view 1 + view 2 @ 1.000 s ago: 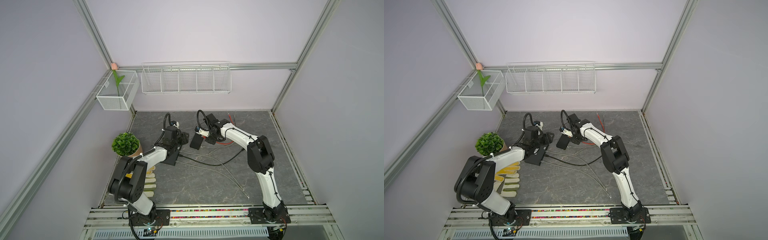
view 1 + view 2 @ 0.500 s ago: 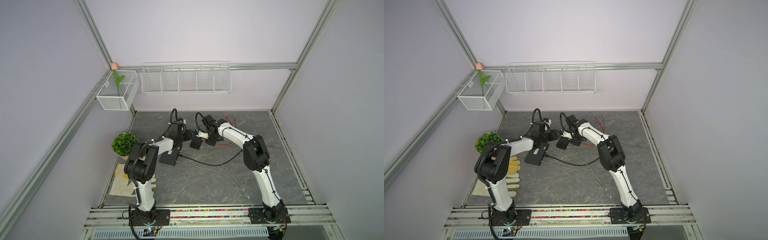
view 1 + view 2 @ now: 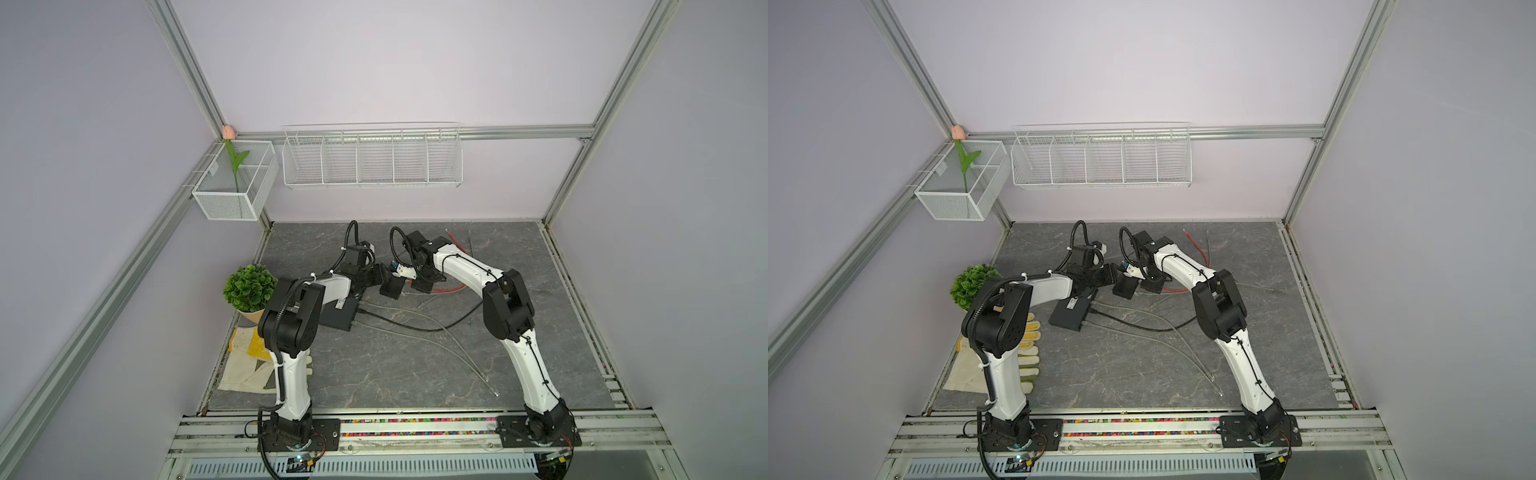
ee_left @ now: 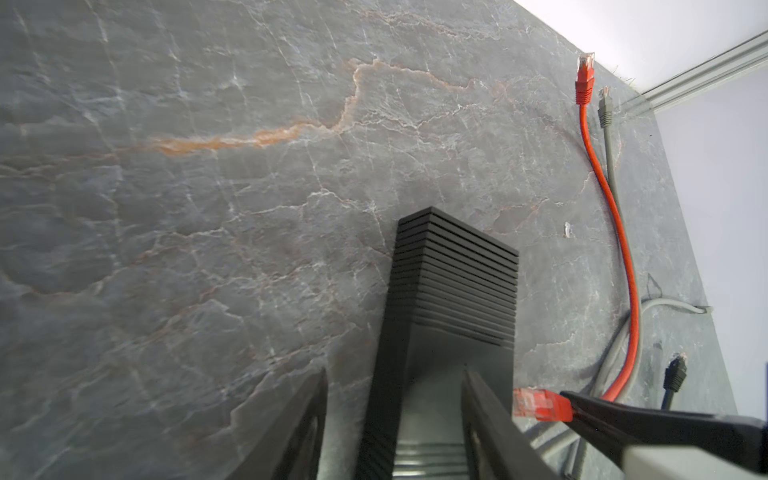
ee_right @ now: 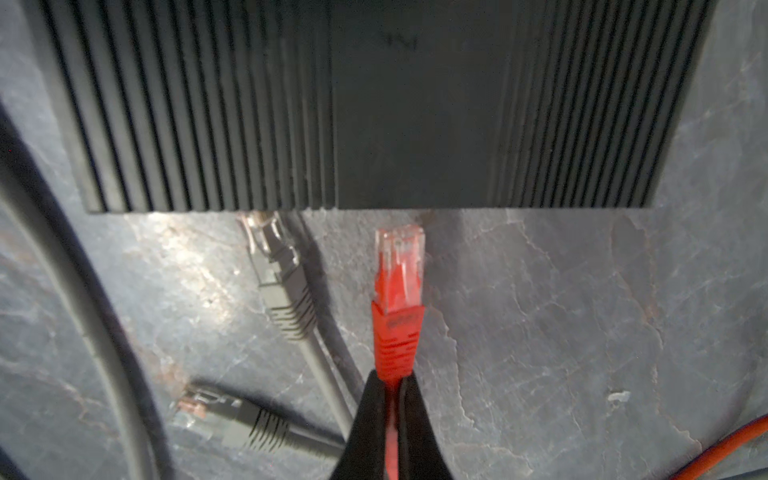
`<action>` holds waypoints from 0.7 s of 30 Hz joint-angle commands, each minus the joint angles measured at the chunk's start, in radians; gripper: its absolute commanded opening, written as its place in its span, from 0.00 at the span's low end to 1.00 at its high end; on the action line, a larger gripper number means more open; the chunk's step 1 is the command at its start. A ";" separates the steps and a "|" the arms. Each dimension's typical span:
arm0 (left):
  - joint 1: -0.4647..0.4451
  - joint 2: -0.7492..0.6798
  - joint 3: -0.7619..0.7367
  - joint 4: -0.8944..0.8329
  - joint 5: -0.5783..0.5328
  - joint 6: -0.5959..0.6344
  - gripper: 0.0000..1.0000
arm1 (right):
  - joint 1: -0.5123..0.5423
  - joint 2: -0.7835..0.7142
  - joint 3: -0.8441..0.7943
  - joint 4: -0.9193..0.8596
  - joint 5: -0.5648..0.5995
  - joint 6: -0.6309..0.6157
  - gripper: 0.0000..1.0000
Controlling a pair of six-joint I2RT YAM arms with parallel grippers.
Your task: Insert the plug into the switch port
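The switch [image 4: 453, 282] is a black ribbed box lying on the slate table, also seen in both top views [image 3: 391, 286] [image 3: 1125, 286]. My left gripper [image 4: 395, 374] is open and is over one end of it, one finger above its top and the other over the table beside it; a strip of table shows between one finger and the box. My right gripper [image 5: 392, 378] is shut on the boot of the red plug [image 5: 399, 282]. The plug points at the switch's edge [image 5: 374, 104], its clear tip a short gap from it. The ports themselves are hidden. In a top view the two grippers [image 3: 380, 272] [image 3: 409, 288] meet at the switch.
A grey plug [image 5: 270, 257] sits at the switch's edge beside the red one; another grey plug [image 5: 224, 419] lies loose. A second black box [image 3: 343, 318] with cables [image 3: 415, 328] is nearer the front. A potted plant [image 3: 249, 289] and gloves [image 3: 249, 361] are at the left.
My left arm has swung from over the second black box to the switch and is now over it, jaws a little narrower. The right gripper has kept the plug almost still.
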 commanded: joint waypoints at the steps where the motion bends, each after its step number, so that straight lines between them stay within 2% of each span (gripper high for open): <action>1: 0.003 0.018 0.035 -0.006 0.021 -0.005 0.52 | 0.005 0.018 0.020 -0.040 0.001 -0.018 0.07; 21: -0.012 0.044 0.049 -0.003 0.039 -0.004 0.48 | 0.014 0.060 0.075 -0.084 -0.034 -0.012 0.07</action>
